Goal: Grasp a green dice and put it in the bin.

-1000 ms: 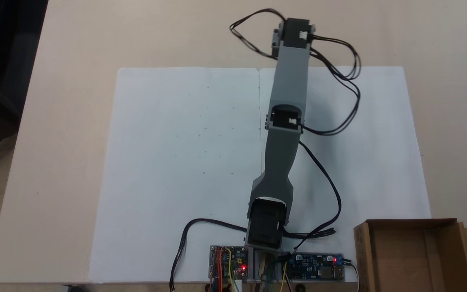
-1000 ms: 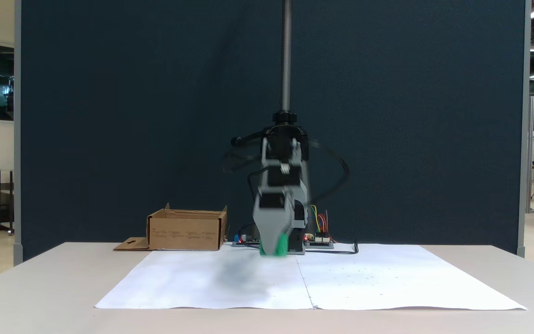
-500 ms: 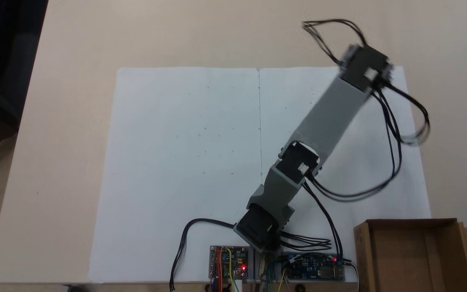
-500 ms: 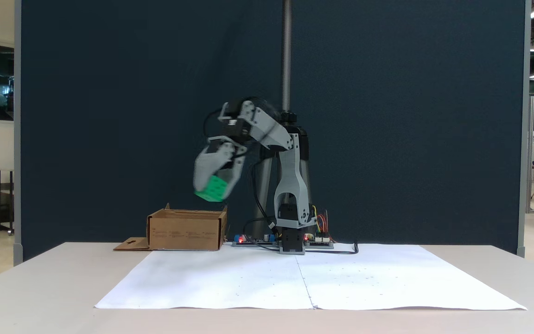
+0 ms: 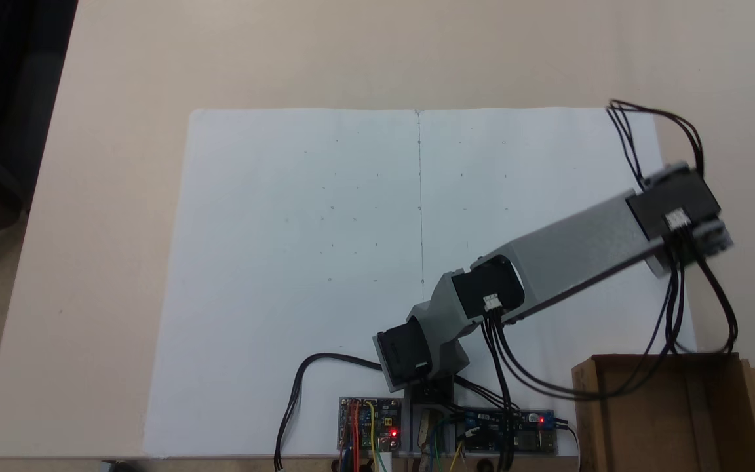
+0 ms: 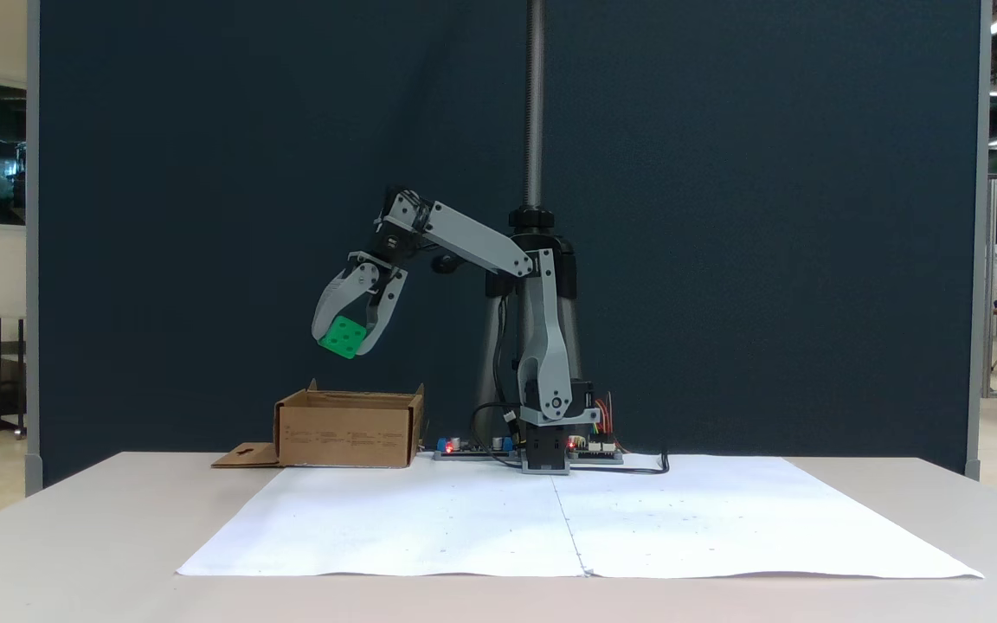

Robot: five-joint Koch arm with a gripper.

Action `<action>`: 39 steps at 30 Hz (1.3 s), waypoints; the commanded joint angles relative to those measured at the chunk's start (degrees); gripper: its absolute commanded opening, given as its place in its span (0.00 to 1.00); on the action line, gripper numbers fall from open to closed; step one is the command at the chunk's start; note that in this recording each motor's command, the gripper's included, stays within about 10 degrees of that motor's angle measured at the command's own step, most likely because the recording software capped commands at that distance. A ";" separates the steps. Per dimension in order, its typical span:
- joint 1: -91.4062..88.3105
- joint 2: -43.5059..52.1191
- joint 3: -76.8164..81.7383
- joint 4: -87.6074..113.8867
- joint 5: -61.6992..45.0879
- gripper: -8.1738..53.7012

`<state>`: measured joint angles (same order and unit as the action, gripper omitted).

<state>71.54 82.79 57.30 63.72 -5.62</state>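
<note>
The gripper (image 6: 351, 339) hangs in the left-center of the side-on fixed view, its two grey jaws pressed against the green dice (image 6: 344, 337), which sits tilted between them with a five-pip face turned to the camera. The dice is held in the air, well above the bin (image 6: 348, 427), the brown cardboard box standing on the table (image 6: 74, 536) at the lower left of that frame, beside the white paper (image 6: 429, 528).

From the side the dice appears to sit over the box's left-to-middle part. In the fixed view from above, however, the arm (image 5: 574, 252) reaches toward the right edge of the frame and its wrist ends higher in the picture than the bin (image 5: 587, 406), whose open top lies in the lower right corner. The dice is hidden under the arm there.

The likely risk is a release made too soon: judging from the top view, the gripper may not yet stand over the opening, so the dice could hit the rim or land on the table outside. A drop from this height could also let the hard cube bounce out of the shallow box. The tilted hold suggests it may slip if the arm swings sharply.
</note>
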 commanded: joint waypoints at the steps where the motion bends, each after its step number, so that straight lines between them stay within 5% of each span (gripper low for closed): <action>1: 4.31 3.43 -0.53 1.76 -6.50 0.33; 19: 31.29 0.26 0.44 1.14 -20.39 0.33; 39: 32.26 -2.11 22.85 -22.06 -24.17 0.33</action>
<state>103.36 79.45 81.30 45.53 -23.64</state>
